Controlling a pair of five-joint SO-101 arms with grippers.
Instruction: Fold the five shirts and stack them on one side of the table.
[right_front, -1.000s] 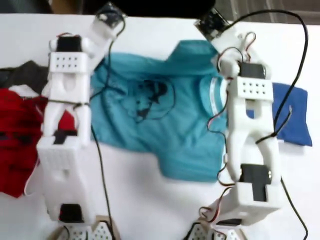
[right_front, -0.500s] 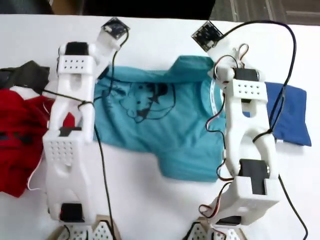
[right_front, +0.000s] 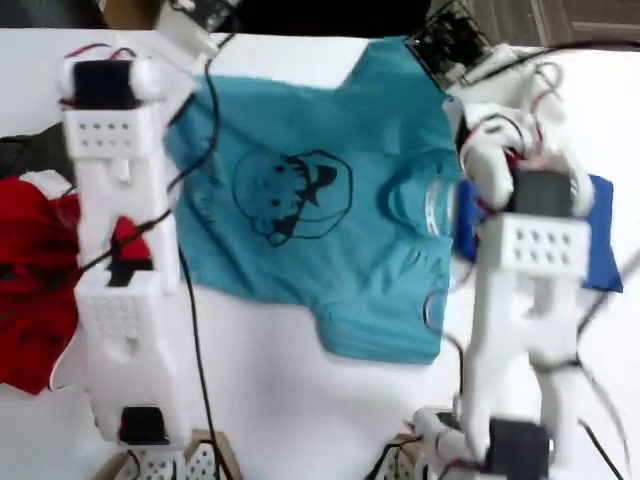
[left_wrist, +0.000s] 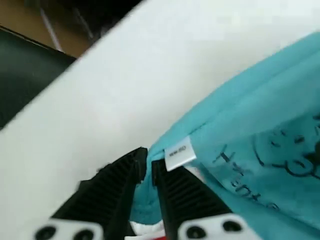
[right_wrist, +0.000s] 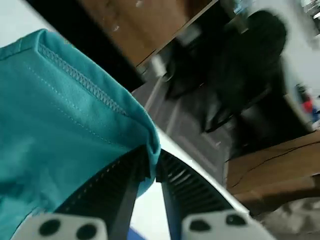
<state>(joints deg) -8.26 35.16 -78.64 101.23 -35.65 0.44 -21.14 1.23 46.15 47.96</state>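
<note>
A teal shirt (right_front: 310, 210) with a dark cartoon print lies spread across the middle of the table. My left gripper (left_wrist: 148, 165) is shut on the teal shirt's (left_wrist: 250, 145) edge by a small white tag, at the shirt's far left corner (right_front: 190, 40). My right gripper (right_wrist: 152, 162) is shut on a stitched hem of the teal shirt (right_wrist: 60, 125), at the far right corner (right_front: 440, 45), lifted off the table. A red shirt (right_front: 35, 290) and a dark garment (right_front: 35, 150) lie at the left. A blue folded shirt (right_front: 600, 250) lies at the right behind the right arm.
The white table (right_front: 280, 400) has bare room in front of the teal shirt, between the two arm bases. Black cables hang along both arms. Past the table's far edge are dark furniture and a wooden surface (right_wrist: 270, 170).
Both arms have stretched toward the table's far edge, pulling the teal shirt's far edge up and away. The shirt is now spread wider and flatter, its print fully showing.
</note>
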